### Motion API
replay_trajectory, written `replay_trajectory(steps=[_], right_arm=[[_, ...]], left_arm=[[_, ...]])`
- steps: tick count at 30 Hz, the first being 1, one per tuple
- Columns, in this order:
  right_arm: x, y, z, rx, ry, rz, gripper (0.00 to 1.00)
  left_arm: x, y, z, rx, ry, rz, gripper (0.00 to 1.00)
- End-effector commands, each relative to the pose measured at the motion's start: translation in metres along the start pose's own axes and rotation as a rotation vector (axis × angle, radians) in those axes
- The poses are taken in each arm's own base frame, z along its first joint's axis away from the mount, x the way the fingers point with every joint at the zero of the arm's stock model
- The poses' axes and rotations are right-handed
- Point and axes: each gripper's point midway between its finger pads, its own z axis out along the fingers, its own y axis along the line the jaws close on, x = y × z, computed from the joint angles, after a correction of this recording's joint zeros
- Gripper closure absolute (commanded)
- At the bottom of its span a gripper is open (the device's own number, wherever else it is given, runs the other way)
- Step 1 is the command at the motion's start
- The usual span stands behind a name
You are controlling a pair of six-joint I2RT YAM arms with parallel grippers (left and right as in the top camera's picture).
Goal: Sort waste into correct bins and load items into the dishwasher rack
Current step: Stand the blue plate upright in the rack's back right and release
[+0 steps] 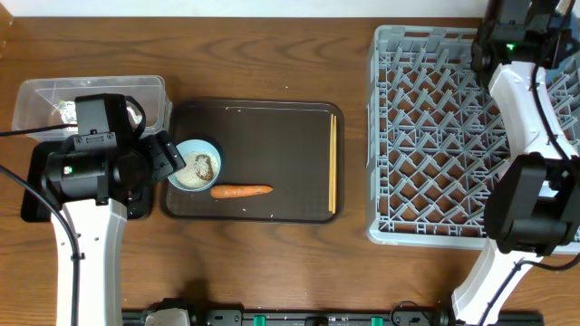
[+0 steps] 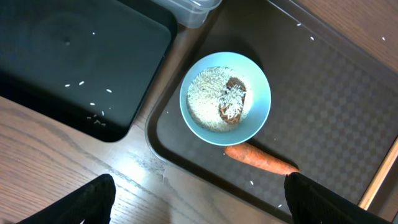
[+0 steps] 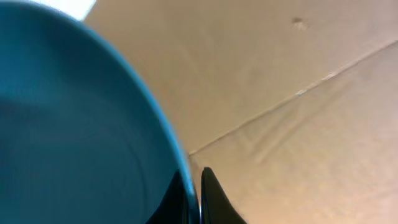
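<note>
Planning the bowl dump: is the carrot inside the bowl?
No, the carrot lies on the serving tray, outside the bowl.

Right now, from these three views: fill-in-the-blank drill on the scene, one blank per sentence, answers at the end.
1. The light-blue bowl holds white rice and a small ____ lump.
2. Seen from overhead, the chopsticks lie along the ____ edge of the dark serving tray.
3. The orange carrot lies on that tray, beside the ____.
4. The right gripper has its jaws shut on the rim of a blue ____.
Answers: brown; right; bowl; plate.
</note>
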Motion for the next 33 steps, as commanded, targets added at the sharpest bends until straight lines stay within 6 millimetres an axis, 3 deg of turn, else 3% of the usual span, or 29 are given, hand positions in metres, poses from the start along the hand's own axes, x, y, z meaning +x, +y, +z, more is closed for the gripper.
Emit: replay_trajectory(steps=[1, 7, 11, 19, 26, 29, 33], right_arm=[[-0.002, -0.025, 0.012, 0.125, 0.033, -0.119, 0.99], [-0.021, -0.039, 0.024, 0.139, 0.003, -0.173, 0.99], [-0.018, -0.035, 0.026, 0.126, 0.005, -0.202, 0.99], [0.009, -0.01, 0.029, 0.071, 0.025, -0.26, 0.99], [0.033, 0.037, 0.002, -0.031, -0.02, -0.349, 0.99], [0.039, 0.046, -0.006, -0.045, -0.028, -0.336, 0.99], [0.039, 0.048, -0.008, -0.049, -0.03, -0.312, 0.91]], left_arm=[[0.0, 0.004, 0.002, -0.02, 0.001, -0.018, 0.12], [0.0, 0.004, 0.003, -0.02, 0.0, -0.018, 0.12], [-0.001, 0.004, 0.003, -0.017, -0.006, -0.018, 0.12], [-0.005, 0.003, 0.002, -0.012, -0.02, -0.018, 0.12], [-0.005, 0.002, 0.002, -0.011, -0.02, -0.019, 0.12], [-0.005, 0.002, 0.002, -0.011, -0.02, -0.019, 0.12], [-0.005, 0.003, 0.002, -0.012, -0.019, -0.019, 0.12]])
